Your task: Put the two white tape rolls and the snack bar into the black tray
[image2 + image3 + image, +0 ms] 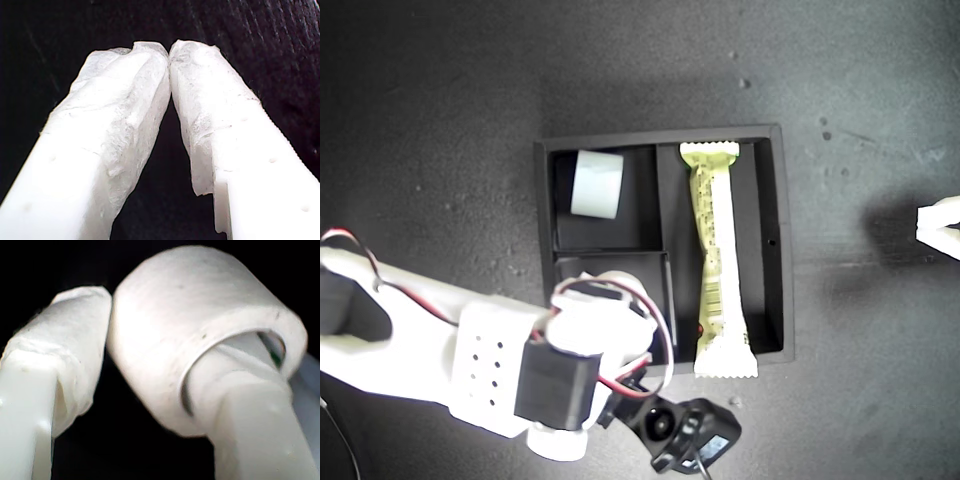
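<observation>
The second wrist view showed what the exterior view hid: my second gripper [112,335] pinched a small white tape roll [200,330], one finger through its open centre. My first gripper [169,50] was pressed together on nothing. In the square matte black tray [775,240], another white roll [597,184] and the cream-and-green-wrapped snack bar [718,260] lay in separate compartments.

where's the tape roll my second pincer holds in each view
Exterior view: not clearly visible; the arm covers the tray's lower small compartment.
First wrist view: not in it; only my first pincer, shut.
Second wrist view: tape roll fills the centre, one finger through its hole.
Shared landmark: none visible.
</observation>
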Motion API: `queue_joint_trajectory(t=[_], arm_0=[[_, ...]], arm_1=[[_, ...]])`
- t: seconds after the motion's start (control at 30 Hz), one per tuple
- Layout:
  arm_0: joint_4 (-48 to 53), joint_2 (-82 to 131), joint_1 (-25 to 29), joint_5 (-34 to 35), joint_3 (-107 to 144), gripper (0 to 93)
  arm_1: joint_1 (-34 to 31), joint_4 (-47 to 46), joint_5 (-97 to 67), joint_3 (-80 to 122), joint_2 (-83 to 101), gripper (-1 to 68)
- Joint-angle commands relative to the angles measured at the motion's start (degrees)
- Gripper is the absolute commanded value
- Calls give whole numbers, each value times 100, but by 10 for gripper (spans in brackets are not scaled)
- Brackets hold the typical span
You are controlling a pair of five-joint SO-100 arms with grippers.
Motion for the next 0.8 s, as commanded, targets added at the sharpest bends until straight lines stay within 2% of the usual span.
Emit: queue_joint_trajectory(t=[0.0,0.03,0.27,0.43,0.5,0.57,0.63,0.77], arm_0=[[105,316,158,18,-26,262],[105,396,193,62,-26,340],[105,1635,114,123,1037,339],[105,3911,-378,431,2892,338],[105,5080,-703,606,3727,290],[97,6249,-1090,703,4658,190],[70,7409,-1468,712,5678,86],[-589,9976,-1758,536,8130,0]], arm_1=[[70,176,97,62,62,-4],[97,211,114,62,62,-4],[202,703,466,70,62,-2],[97,1310,633,70,62,-1],[62,1811,1169,70,62,0],[26,2408,2074,70,53,-1],[-9,2417,2101,70,9,-1],[123,2408,1890,70,35,2]])
